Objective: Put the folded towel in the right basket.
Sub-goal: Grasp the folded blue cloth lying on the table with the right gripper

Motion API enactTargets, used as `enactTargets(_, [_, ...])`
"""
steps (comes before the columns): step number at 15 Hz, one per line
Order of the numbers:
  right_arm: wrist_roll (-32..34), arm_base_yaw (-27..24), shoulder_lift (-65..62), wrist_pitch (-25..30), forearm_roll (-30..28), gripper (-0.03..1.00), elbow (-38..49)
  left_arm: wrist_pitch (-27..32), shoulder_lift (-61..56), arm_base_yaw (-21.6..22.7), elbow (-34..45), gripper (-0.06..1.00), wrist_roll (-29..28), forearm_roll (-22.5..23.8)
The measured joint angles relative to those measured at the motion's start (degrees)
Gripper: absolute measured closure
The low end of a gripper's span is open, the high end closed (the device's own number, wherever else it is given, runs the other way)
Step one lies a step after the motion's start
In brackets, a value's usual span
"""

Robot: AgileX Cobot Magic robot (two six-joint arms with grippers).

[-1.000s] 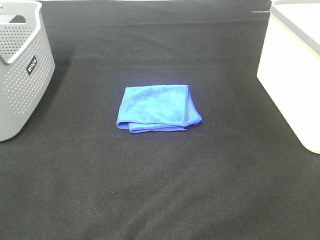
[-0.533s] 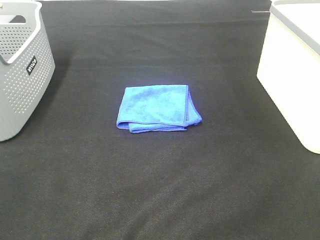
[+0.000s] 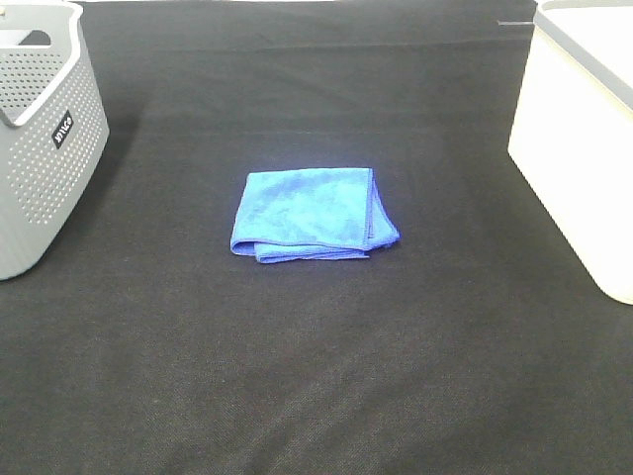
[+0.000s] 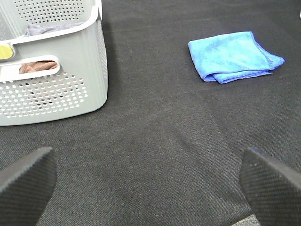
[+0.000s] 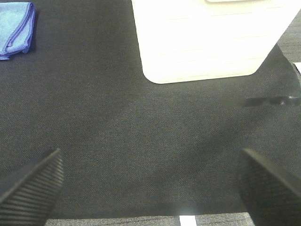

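Observation:
A folded blue towel point(image 3: 312, 214) lies flat on the black cloth in the middle of the table. It also shows in the left wrist view point(image 4: 234, 56) and at the edge of the right wrist view point(image 5: 15, 28). The white right basket point(image 3: 584, 139) stands at the right edge and shows in the right wrist view point(image 5: 211, 40). Neither gripper shows in the exterior view. The left gripper point(image 4: 148, 186) is open, well short of the towel. The right gripper point(image 5: 150, 186) is open over bare cloth in front of the white basket.
A grey perforated basket point(image 3: 40, 139) stands at the left edge; in the left wrist view point(image 4: 51, 70) it holds some cloth. The black cloth point(image 3: 316, 376) covers the table.

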Motion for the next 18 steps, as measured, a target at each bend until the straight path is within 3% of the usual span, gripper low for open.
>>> enactTargets(18, [-0.4, 0.0, 0.0, 0.0, 0.4, 0.01, 0.0, 0.0, 0.0, 0.0, 0.0, -0.05, -0.9, 1.4])
